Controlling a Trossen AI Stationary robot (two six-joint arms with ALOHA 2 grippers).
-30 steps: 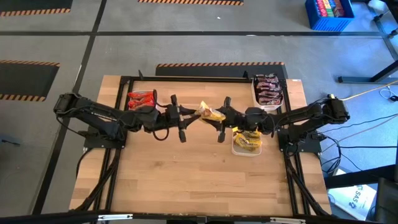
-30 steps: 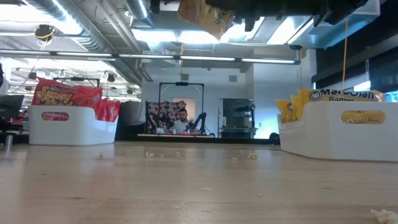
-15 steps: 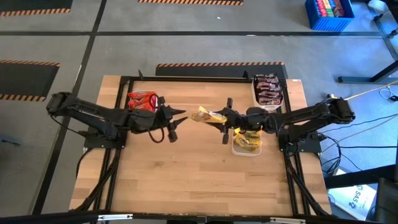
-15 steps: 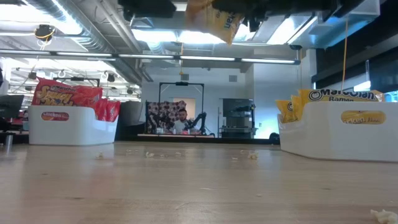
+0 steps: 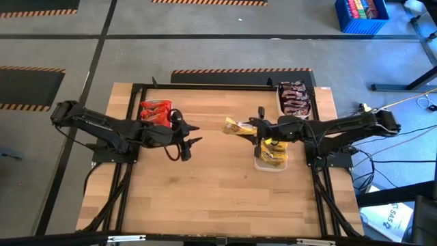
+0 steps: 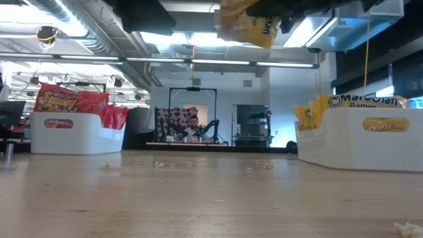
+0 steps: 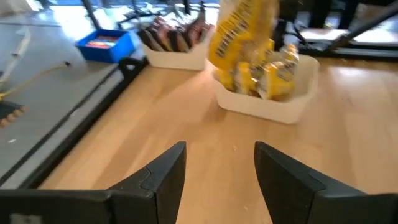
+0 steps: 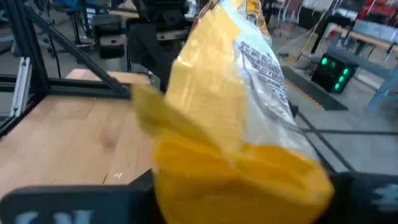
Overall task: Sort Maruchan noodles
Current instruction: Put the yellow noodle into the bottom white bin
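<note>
Above mid-table, the right pincer [image 5: 258,128] clamps a yellow noodle packet [image 5: 237,126], long axis level; its yellow-packet tray [image 5: 271,165] lies just behind (toward the right arm). Left pincer [image 5: 193,134] stands wide, empty.

A blue crate [image 5: 361,15] sits on the grey floor; white trays [image 6: 74,131] stand on the wooden table [image 5: 218,198]; a person [image 6: 192,123] sits far back.

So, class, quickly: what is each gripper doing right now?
Left gripper: open, empty.
Right gripper: closed on a yellow noodle packet.
</note>
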